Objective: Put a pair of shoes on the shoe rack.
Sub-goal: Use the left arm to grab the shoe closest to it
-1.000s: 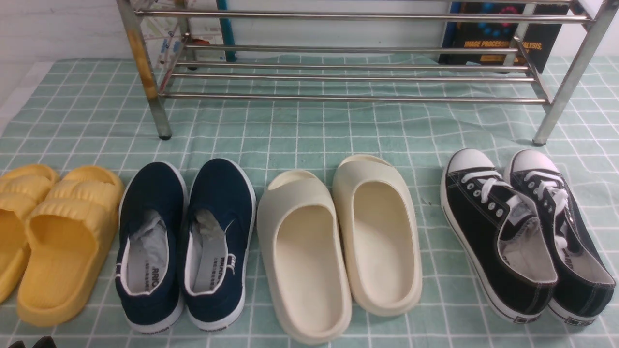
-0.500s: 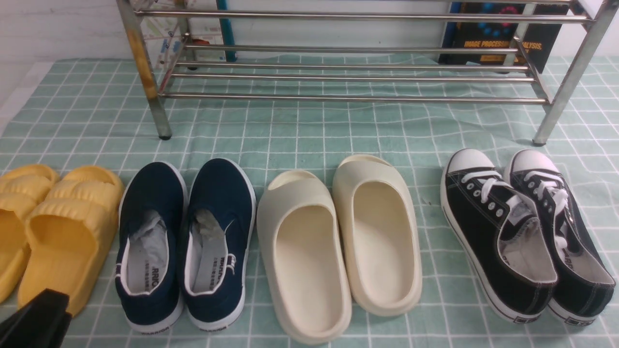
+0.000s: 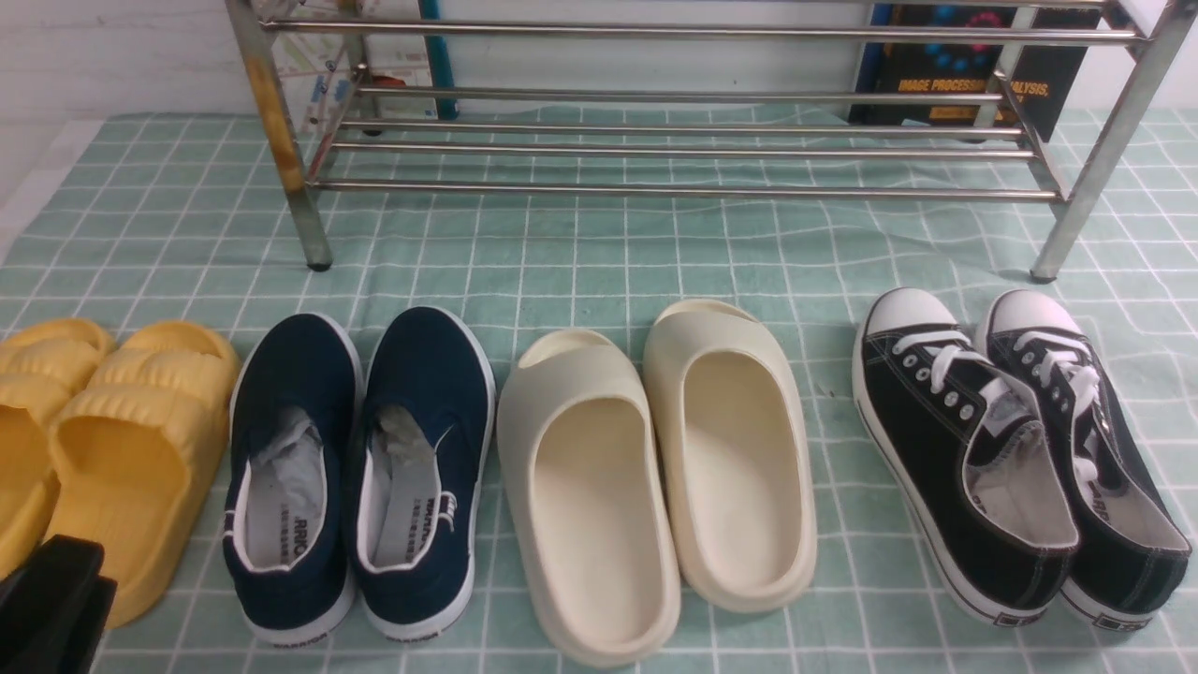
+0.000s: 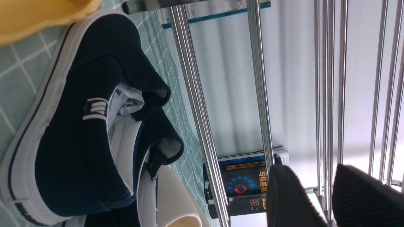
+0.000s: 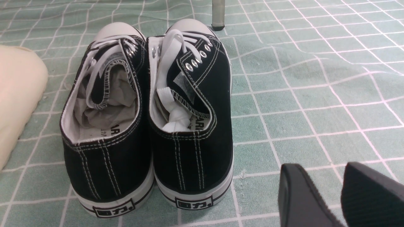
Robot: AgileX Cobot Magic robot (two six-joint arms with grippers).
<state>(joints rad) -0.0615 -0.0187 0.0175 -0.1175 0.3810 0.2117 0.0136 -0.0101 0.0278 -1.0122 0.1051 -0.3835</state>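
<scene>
Sneakers in navy (image 3: 426, 374) rest before rack (image 3: 683, 190), left end effector (image 4: 318, 179) seemingly parted.

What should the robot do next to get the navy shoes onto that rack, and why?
Probably swing the left gripper toward the heels of the navy shoes. It hangs near the yellow slide, its fingers apart and empty, and both shoes sit on the cloth, short of the shoe rack.
</scene>
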